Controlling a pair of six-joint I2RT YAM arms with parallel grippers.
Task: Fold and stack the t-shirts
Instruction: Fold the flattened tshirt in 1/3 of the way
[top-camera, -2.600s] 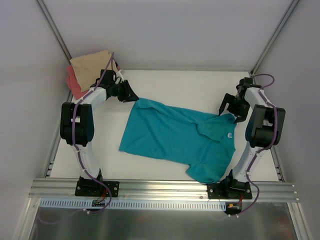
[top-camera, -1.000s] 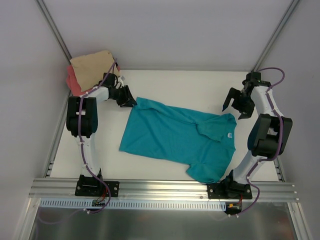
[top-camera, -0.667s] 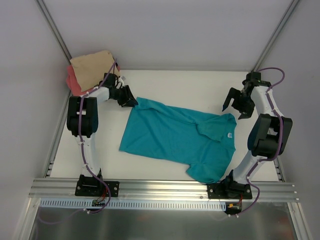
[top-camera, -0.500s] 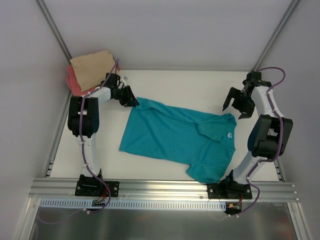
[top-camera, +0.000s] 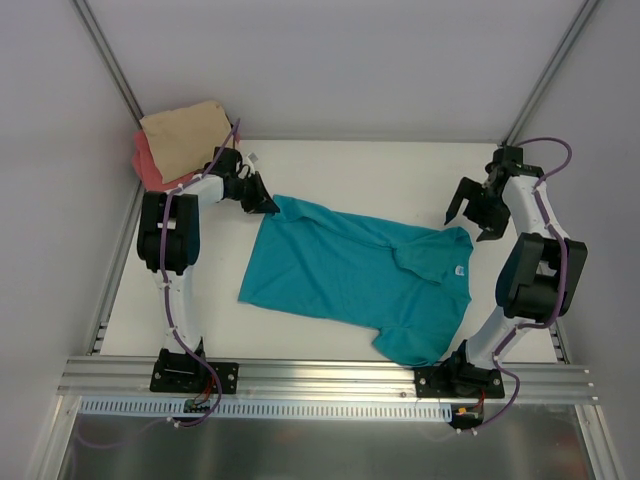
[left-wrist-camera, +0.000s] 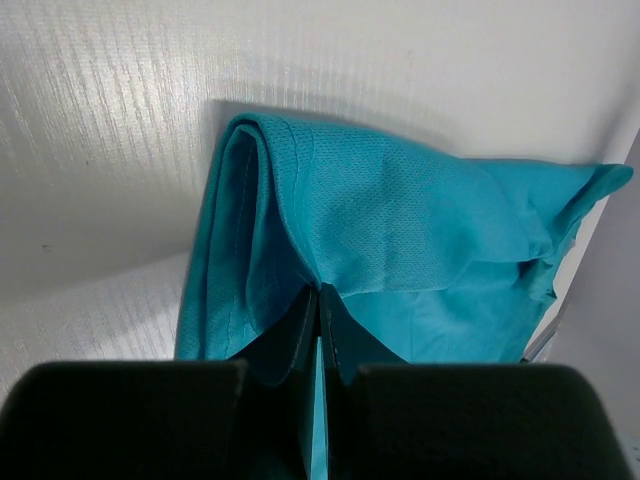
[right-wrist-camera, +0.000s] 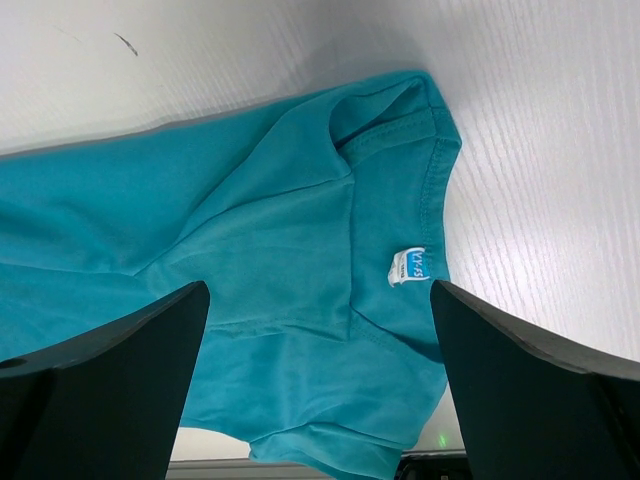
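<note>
The teal tee (top-camera: 360, 280) lies spread on the table (top-camera: 380, 170), a bit skew, collar end w/ the white label (right-wrist-camera: 408, 266) toward the right arm and the bottom end toward the left arm. The left gripper (top-camera: 268, 205) is at the far-left corner of it, jaws pressed together on a small ridge of teal cloth; in the wrist view the fabric bunches up in folds just in front of the tips. The right gripper (top-camera: 470, 218) stands wide, nothing in it, and hangs above the collar corner w/o touching, as far as I can judge. The tan tee (top-camera: 180, 135) and pink tee (top-camera: 145, 168) sit as a pile in the far-left corner, tan on top, near the left arm but apart from the teal one. What can go wrong, imo: the pinch is only on a thin fold near the edge, so if the arm lifts fast the cloth may slide out. I can't tell if it caught one layer or two; w/ only the top one, the fold will come out crooked. Also, if the left side pulls while the right holds nothing, the whole tee will drag over the table and wrinkle more. The collar part is already doubled over, which may get trapped inside the fold. And the left arm works close to the pile, so a wide swing could push it.
</note>
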